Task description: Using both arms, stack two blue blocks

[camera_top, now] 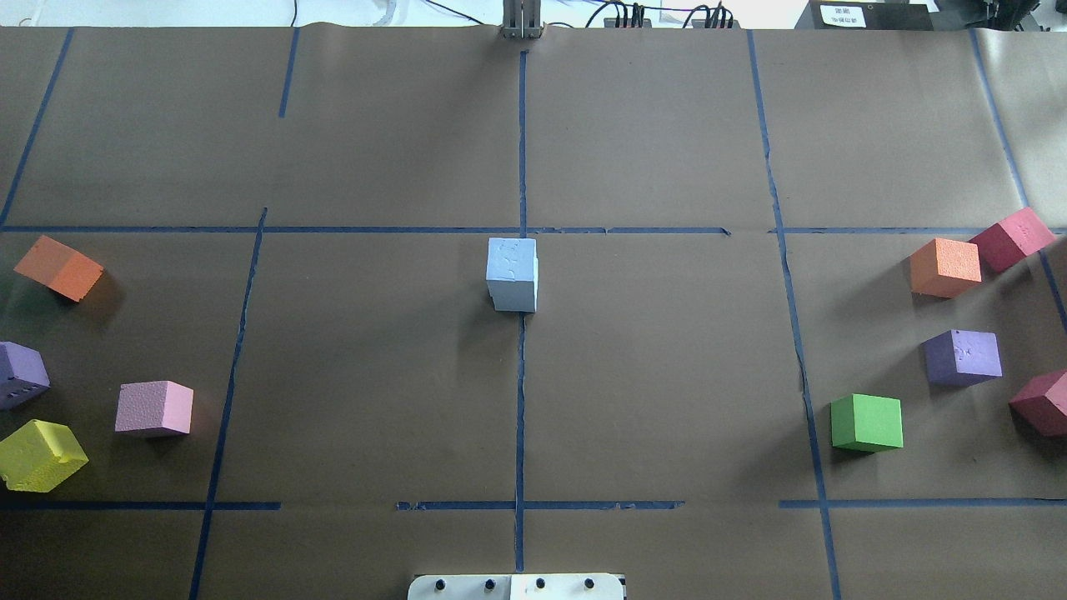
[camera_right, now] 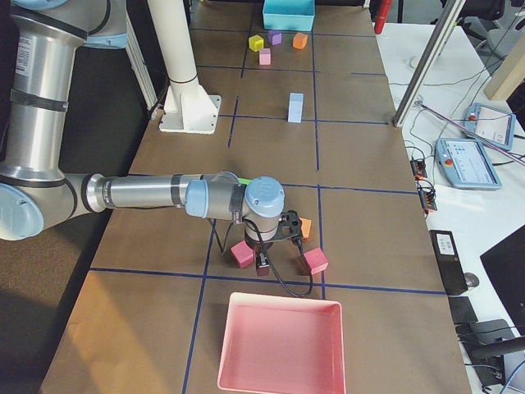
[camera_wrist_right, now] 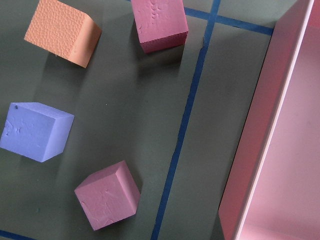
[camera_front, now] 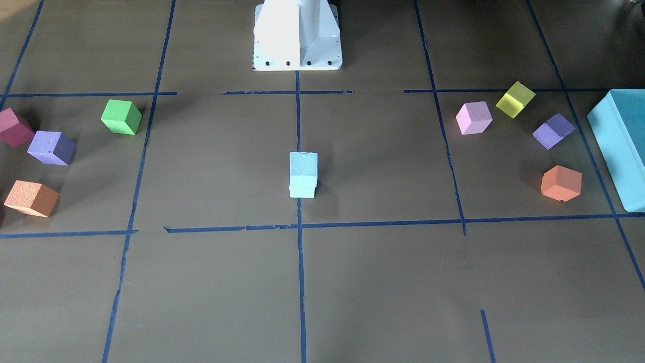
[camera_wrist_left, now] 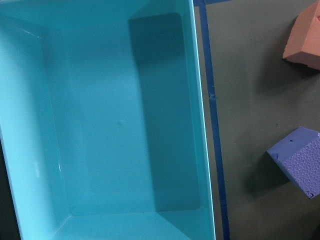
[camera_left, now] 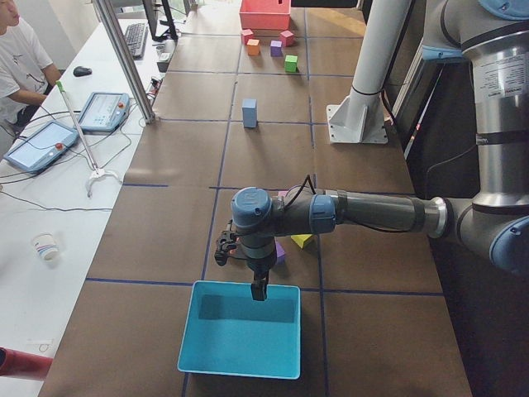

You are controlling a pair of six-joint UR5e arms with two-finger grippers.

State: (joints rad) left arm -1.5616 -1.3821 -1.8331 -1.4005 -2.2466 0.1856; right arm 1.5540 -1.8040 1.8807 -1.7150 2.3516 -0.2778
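The two light blue blocks stand stacked one on the other at the table's centre, on the middle tape line: upper block (camera_front: 303,164), lower block (camera_front: 302,189). The stack also shows in the overhead view (camera_top: 511,273) and in both side views (camera_left: 250,112) (camera_right: 295,107). Neither gripper is near it. My left gripper (camera_left: 259,289) hangs over the near rim of the teal box (camera_left: 240,339) at the table's left end. My right gripper (camera_right: 262,264) hangs over magenta cubes by the pink tray (camera_right: 279,345). I cannot tell whether either is open or shut.
Coloured cubes lie in groups at both table ends: green (camera_top: 867,422), purple (camera_top: 963,357), orange (camera_top: 944,267) and magenta (camera_top: 1010,237) on the right; pink (camera_top: 154,408), yellow (camera_top: 40,454) and orange (camera_top: 58,267) on the left. The white pedestal (camera_front: 297,35) stands behind the centre.
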